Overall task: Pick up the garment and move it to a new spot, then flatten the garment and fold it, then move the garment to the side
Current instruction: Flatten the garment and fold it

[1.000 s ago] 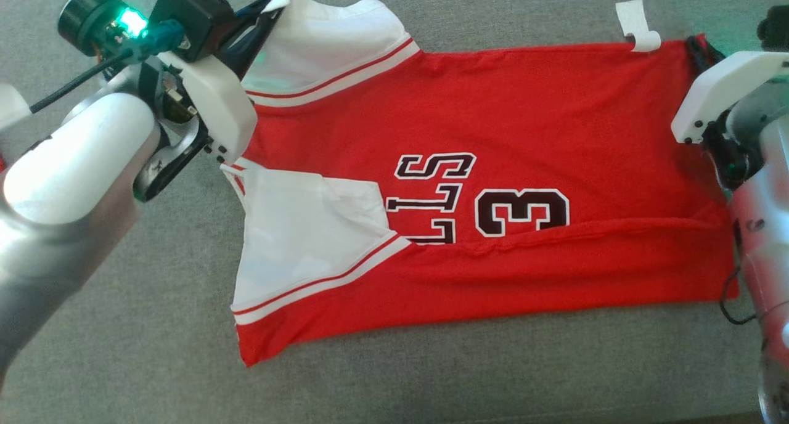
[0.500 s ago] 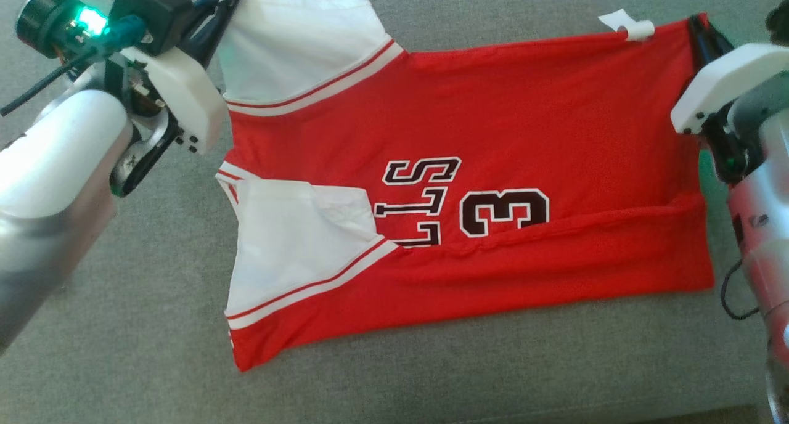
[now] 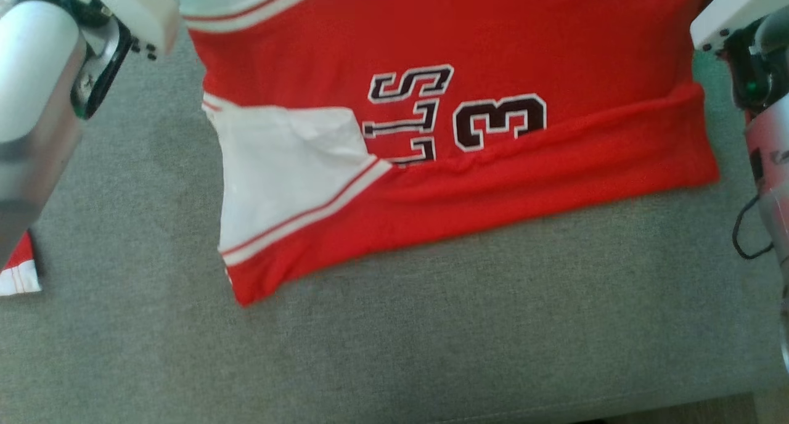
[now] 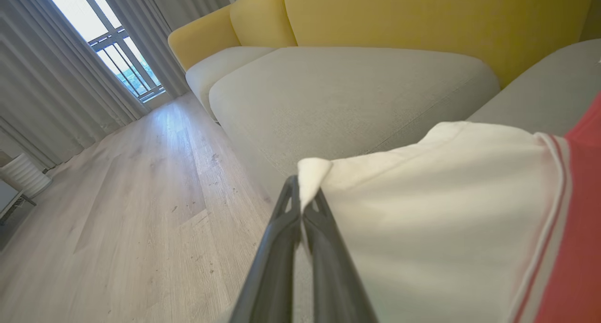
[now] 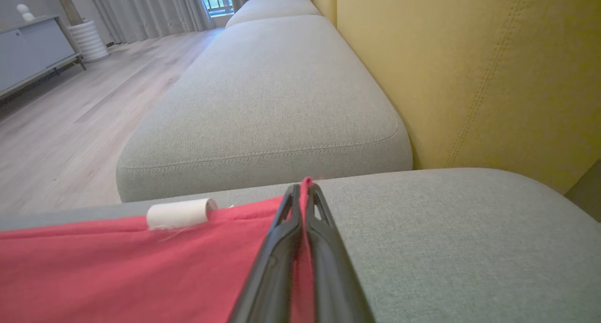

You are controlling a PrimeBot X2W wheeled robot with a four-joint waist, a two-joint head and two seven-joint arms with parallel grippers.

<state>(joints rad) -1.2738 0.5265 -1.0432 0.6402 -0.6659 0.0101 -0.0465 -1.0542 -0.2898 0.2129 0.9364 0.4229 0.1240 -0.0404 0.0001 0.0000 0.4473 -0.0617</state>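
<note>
**Caller:** Where's the jersey (image 3: 524,36) right now?

**Me:** Spread across the upper half of the head view on the grey seat cushion (image 3: 431,338), number and lettering face up. A red strip along its lower side is already doubled over the bottom of the digits.

**Caller:** And your hands?

**Me:** My left gripper (image 4: 305,191), bottom centre of the left wrist view, is pinched tight on the tip of the white shoulder panel (image 4: 422,210). My right gripper (image 5: 303,189), bottom centre of the right wrist view, is clamped on a red corner, just beside the curled white label (image 5: 181,212).

**Caller:** Why those two corners?

**Me:** They're the two ends of one edge. Gripping both stretches the cloth between my arms, so it moves as a sheet instead of bunching. I'd say this is the fold, with the far edge coming toward the near one.

**Caller:** Any risk?

**Me:** Both pinches are thin, so a corner could slip, and that doubled strip might crease underneath
</note>
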